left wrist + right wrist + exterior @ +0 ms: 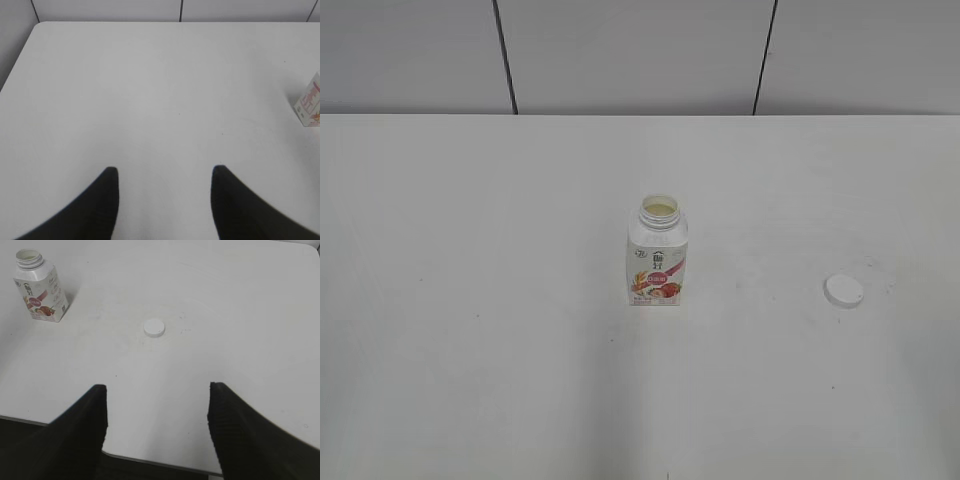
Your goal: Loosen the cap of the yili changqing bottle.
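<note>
The yili changqing bottle (657, 254) stands upright at the table's middle, its threaded neck open with no cap on it. It also shows in the right wrist view (41, 288) at top left and partly at the right edge of the left wrist view (310, 102). The white cap (843, 291) lies flat on the table to the bottle's right, also in the right wrist view (154, 328). My left gripper (164, 172) is open and empty over bare table. My right gripper (157, 387) is open and empty near the table's front edge, short of the cap. Neither gripper shows in the exterior view.
The white table (470, 300) ends at a grey panelled wall (620, 50) at the back. Its front edge (150, 460) shows between my right fingers, its left edge (17, 60) in the left wrist view.
</note>
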